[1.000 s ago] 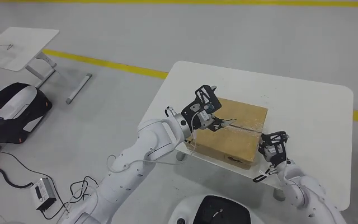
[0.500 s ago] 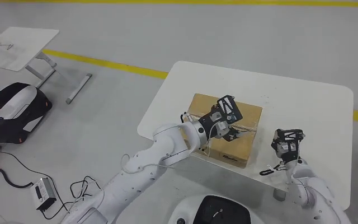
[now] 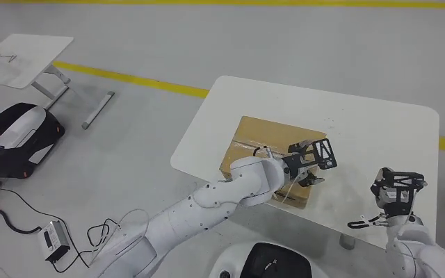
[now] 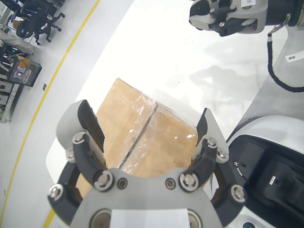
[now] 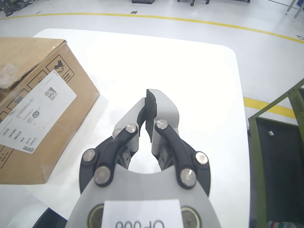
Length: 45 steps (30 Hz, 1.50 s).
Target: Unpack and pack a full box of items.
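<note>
Top view puts the box [image 3: 259, 136] on the table [image 3: 348, 104], on the near left part of the top, its near side close to the table edge by the robot. It is closed, flaps down. My left arm lies across it, and the left claw [image 3: 309, 165] sits over the box's right end, toward the near corner.

From the left wrist view, the left claw [image 4: 143, 111] is spread wide with nothing between its pads. The box [image 4: 114, 117] lies below it, and the centre seam, covered with crinkled clear tape [image 4: 142, 124], runs between the two fingers. I cannot tell whether the fingertips touch the cardboard; they look to hang just above it. Farther off in that view is the right claw [image 4: 201, 17], over bare table [image 4: 154, 48].

Right wrist view gives me the right claw [image 5: 148, 100] with its pads pressed together and nothing held. It is over bare table [image 5: 166, 67], apart from the box [image 5: 78, 88], which stands to its left. That side of the box carries a white label [image 5: 35, 110] and some printed handling symbols. On top I make out a bit of loose clear tape near the edge.

In the top view the right claw [image 3: 396, 186] is well right of the box, at the near right corner of the table. A green frame [image 5: 273, 124] stands beside the table on that side.
</note>
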### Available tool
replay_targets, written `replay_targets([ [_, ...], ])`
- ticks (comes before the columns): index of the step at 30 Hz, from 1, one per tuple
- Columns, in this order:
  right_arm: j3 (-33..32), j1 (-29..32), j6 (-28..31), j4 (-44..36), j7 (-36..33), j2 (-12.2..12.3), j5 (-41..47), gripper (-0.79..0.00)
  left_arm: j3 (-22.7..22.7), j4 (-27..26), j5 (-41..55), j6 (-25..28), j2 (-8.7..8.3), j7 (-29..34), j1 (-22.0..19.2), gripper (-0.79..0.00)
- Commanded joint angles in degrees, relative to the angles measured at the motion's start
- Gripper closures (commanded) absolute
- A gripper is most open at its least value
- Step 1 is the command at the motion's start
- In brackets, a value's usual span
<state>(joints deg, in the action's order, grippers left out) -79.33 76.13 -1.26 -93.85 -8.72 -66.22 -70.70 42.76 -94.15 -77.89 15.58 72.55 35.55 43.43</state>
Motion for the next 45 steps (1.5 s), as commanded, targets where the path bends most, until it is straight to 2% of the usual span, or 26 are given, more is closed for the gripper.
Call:
replay_targets([
  [1, 0.03, 0.16, 0.03, -0.06, 0.04, -0.07, 0.02, 0.0, -0.84, 1.38, -0.24, -0.66, 0.49, 1.0, -0.59, -0.665],
  [8, -0.66, 0.46, 0.41, -0.12, 0.39, -0.21, 0.15, 0.0, -3.09, 5.09, -2.86, -2.36, 2.15, 2.43, -2.9, -0.542],
  [12, -1.19, 0.74, 0.88, -0.12, 0.71, -0.29, 0.68, 0.0, -4.05, 5.99, -3.82, -1.81, 2.84, 3.6, -3.34, -0.622],
  [15, -1.4, 0.86, 1.17, -0.11, 0.77, -0.35, 0.84, 0.0, -4.39, 6.93, -4.79, -1.76, 3.25, 4.12, -3.47, -0.619],
  [17, -1.56, 1.03, 1.34, -0.05, 0.94, -0.39, 0.87, 0.0, -4.53, 7.42, -5.4, -2.02, 3.54, 4.26, -3.57, -0.557],
  [22, -1.97, 1.26, 1.61, 0.02, 1.02, -0.47, 0.9, 0.0, -4.32, 8.77, -5.9, -2.46, 4.18, 4.66, -3.7, -0.465],
  [23, -2.02, 1.28, 1.66, 0.0, 1.01, -0.49, 0.88, 0.0, -4.18, 8.84, -5.94, -2.54, 4.27, 4.65, -3.64, -0.409],
  [25, -2.11, 1.27, 1.77, 0.0, 1.02, -0.54, 0.96, 0.0, -3.72, 8.95, -5.88, -2.5, 4.4, 4.8, -3.52, -0.363],
  [31, -1.97, 0.8, 2.08, 0.07, 0.83, -0.72, 0.83, 0.0, -2.09, 7.18, -5.7, -2.18, 4.61, 5.68, -2.9, -0.385],
  [33, -1.94, 0.6, 2.15, 0.16, 0.81, -0.77, 0.73, 0.0, -1.58, 6.44, -5.74, -1.98, 4.64, 5.82, -2.55, -0.446],
  [39, -1.93, 0.08, 2.58, 0.48, 0.61, -0.9, 0.35, 0.0, -0.24, 5.72, -5.67, -2.02, 4.84, 5.78, -1.59, -0.465],
  [41, -1.99, 0.02, 2.66, 0.56, 0.55, -0.94, 0.24, 0.0, 0.25, 5.89, -6.37, -1.8, 4.88, 5.92, -1.79, -0.437],
  [45, -2.19, -0.02, 2.76, 0.85, 0.51, -1.01, 0.22, 0.0, 0.99, 6.78, -6.77, -1.45, 5.03, 5.86, -1.7, -0.437],
])
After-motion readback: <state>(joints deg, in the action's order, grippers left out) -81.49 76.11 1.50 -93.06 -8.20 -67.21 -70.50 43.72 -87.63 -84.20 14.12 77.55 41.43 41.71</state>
